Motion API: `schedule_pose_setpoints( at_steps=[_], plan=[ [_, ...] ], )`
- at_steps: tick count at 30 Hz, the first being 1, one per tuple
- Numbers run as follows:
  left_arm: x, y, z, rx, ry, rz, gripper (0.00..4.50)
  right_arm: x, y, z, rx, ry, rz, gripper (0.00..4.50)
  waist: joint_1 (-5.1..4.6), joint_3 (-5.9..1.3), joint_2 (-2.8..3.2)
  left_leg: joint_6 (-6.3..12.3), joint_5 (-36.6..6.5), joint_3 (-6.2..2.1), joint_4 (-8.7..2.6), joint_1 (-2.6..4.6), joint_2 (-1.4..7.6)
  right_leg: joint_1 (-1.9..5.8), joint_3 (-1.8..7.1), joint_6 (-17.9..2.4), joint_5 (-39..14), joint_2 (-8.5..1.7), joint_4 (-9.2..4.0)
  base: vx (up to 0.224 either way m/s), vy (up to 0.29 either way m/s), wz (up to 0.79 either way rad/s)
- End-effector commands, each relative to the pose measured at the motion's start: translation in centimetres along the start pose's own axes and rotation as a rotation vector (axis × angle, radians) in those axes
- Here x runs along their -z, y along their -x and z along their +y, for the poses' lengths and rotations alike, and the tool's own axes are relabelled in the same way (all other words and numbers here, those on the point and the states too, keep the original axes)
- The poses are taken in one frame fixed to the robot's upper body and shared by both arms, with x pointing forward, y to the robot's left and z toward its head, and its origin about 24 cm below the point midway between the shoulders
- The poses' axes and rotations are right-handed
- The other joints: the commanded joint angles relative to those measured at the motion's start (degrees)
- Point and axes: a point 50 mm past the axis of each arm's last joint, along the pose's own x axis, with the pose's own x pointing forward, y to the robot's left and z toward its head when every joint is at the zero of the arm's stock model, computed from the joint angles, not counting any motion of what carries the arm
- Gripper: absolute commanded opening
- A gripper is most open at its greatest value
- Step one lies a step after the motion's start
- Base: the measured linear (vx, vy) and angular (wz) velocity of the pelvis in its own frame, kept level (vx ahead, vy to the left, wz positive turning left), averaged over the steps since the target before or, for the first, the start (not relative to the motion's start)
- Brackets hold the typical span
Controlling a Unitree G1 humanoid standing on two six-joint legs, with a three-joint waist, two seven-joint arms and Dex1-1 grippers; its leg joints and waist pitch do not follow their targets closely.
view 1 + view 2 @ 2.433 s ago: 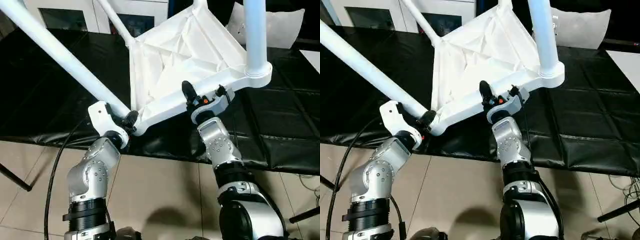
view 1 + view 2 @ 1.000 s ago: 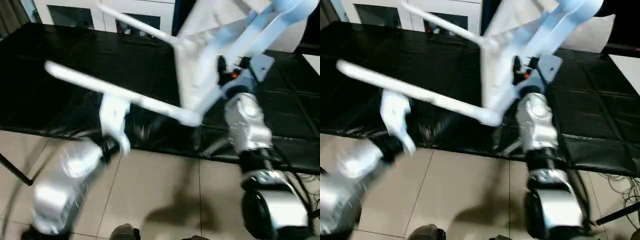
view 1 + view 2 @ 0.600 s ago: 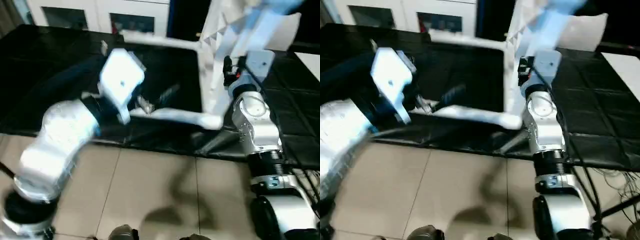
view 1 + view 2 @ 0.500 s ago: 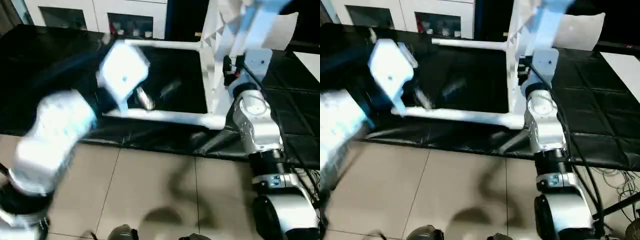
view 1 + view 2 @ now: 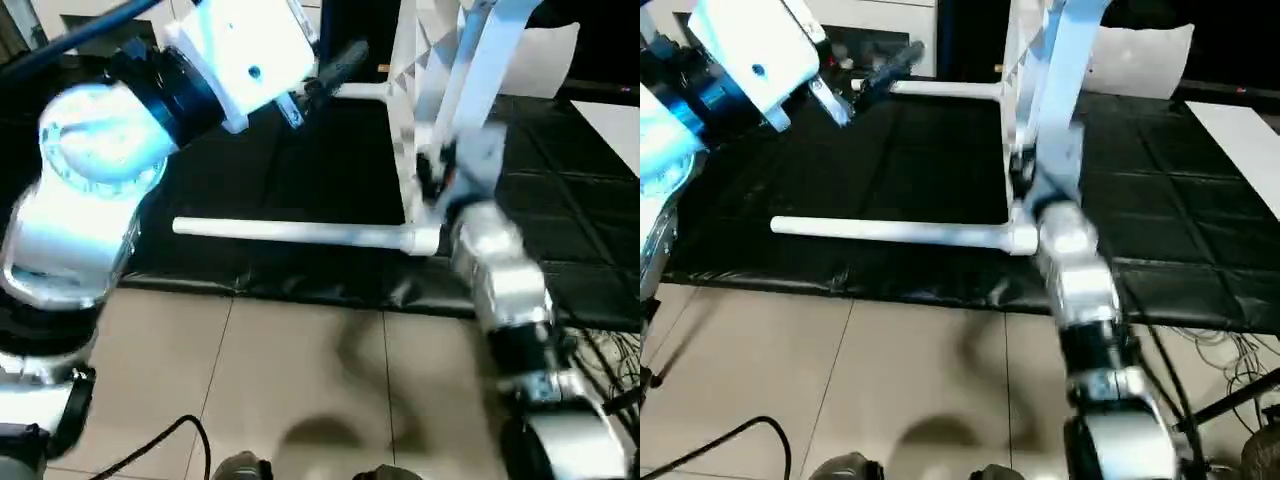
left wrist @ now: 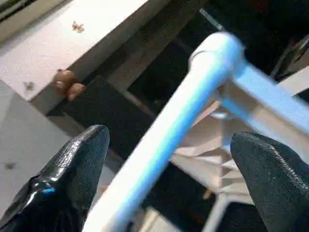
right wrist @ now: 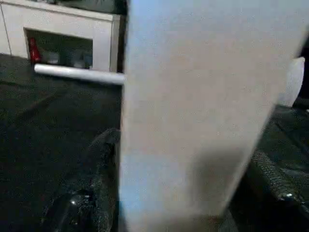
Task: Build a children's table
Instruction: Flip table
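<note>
Standing on edge on the black mat-covered desk (image 5: 590, 250), the all-white plastic children's table (image 5: 1025, 90) is being held up: right gripper (image 7: 188, 193) fingers are clamping its rim, left gripper (image 6: 164, 159) fingers spread around a leg.

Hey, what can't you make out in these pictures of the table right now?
- Children's table: the upper part of its top is cut off by the top edge of the eye views.
- Far leg: its free end is hidden behind the left end effector in the left eye view.
- Raised leg: its end runs past the top edge.
- Workbench: in the right wrist view, a close white table part hides much of it.
</note>
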Motion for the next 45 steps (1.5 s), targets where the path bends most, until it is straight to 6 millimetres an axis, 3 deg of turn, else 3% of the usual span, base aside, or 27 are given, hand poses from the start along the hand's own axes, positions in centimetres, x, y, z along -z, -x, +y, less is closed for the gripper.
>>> schedule_pose_setpoints(
  at_steps=[1,2,7,12,13,20,30,37,45],
  plan=[
    [0.3,-0.3,0.8,-0.033,-0.055,0.014,4.50,0.2,0.0,-0.2,0.010,0.019,0.000,2.98,0.06,-4.20,0.17,-5.19,-12.4,-2.38,-5.20,1.56,5.09,2.77,4.18,-9.6,-10.4,-4.93,-4.30,0.000,0.000,0.00],
    [0.6,-0.3,1.1,-0.043,-0.074,0.025,4.50,0.3,-0.1,-0.2,0.015,0.025,0.003,2.98,0.11,-4.20,0.49,-5.33,-12.5,-2.44,-5.18,1.58,5.07,2.66,4.18,-9.6,-10.4,-4.92,-4.34,0.000,0.000,0.00],
    [1.8,-1.1,2.4,-0.078,-0.124,0.082,4.50,0.5,-0.7,-0.8,0.034,0.045,0.007,2.83,0.07,-4.42,0.53,-5.44,-12.4,-2.39,-5.08,1.67,4.96,2.52,4.12,-10.7,-8.1,-4.91,-4.10,0.000,0.000,0.00],
    [2.5,-1.5,2.7,-0.072,-0.147,0.110,4.50,0.5,-1.0,-1.0,0.035,0.053,0.002,2.47,0.21,-4.53,0.42,-4.69,-10.0,-2.33,-5.00,1.52,5.10,2.85,4.09,-11.8,-4.1,-4.99,-3.66,0.000,0.000,0.00],
    [3.1,-1.7,2.9,-0.071,-0.163,0.136,4.50,0.5,-1.2,-1.0,0.028,0.065,0.000,2.38,0.25,-4.56,0.13,-4.27,-9.4,-2.24,-4.93,1.47,5.01,2.93,4.10,-12.0,-3.7,-4.98,-3.65,0.000,0.000,0.00],
    [4.0,-2.4,3.3,-0.061,-0.199,0.174,4.50,0.6,-1.5,-1.2,0.029,0.075,-0.001,2.13,0.32,-4.52,0.14,-3.52,-9.2,-2.30,-4.94,1.51,5.23,2.94,4.10,-12.7,-3.7,-5.25,-3.68,0.000,0.000,0.00],
    [6.1,-2.9,2.3,0.022,-0.198,0.259,4.50,-0.2,-2.0,-1.0,0.023,0.082,-0.032,2.11,0.38,-4.46,-0.09,-3.34,-10.2,-2.28,-5.00,1.58,5.22,2.81,4.11,-12.5,-6.2,-5.37,-3.93,0.000,0.000,0.00],
    [8.5,-2.3,2.8,-0.007,-0.185,0.363,3.85,-0.4,-2.0,-0.9,0.012,0.086,-0.047,2.10,0.42,-4.54,0.13,-2.91,-9.6,-2.28,-4.97,1.66,5.22,2.81,4.07,-13.1,-4.1,-5.34,-3.71,0.000,0.000,0.00],
    [9.1,-2.4,3.4,-0.038,-0.184,0.382,3.33,-0.4,-2.0,-0.8,0.003,0.084,-0.055,2.09,0.40,-4.54,0.07,-3.05,-10.2,-2.38,-5.04,1.59,5.31,2.90,4.11,-13.3,-4.2,-5.49,-3.80,0.000,0.000,0.00]
  ],
)
